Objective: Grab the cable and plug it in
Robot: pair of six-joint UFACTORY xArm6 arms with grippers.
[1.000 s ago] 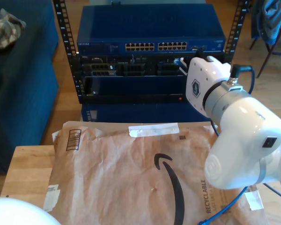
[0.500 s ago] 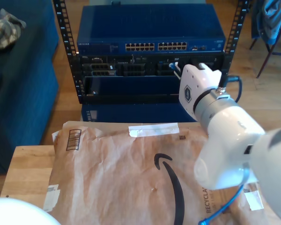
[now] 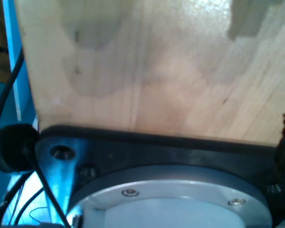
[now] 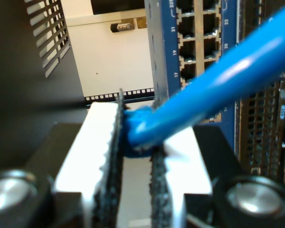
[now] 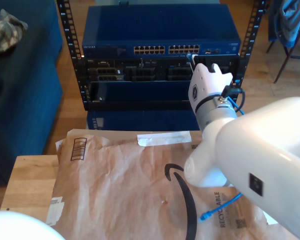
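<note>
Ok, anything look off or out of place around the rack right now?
One thing: the cable sits askew in my second gripper, running off at a slant rather than pointing straight at the switch ports. Its free end lies loose on the brown mailer in the exterior view.

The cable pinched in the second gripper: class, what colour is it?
Bright blue. The cable shows best in the second wrist view, clamped by my second gripper.

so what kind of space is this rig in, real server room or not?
Probably not a data centre: more likely a lab or home-office corner. A small open rack holding a blue network switch stands on a wooden floor, with a wooden table and a brown paper mailer in front.
</note>
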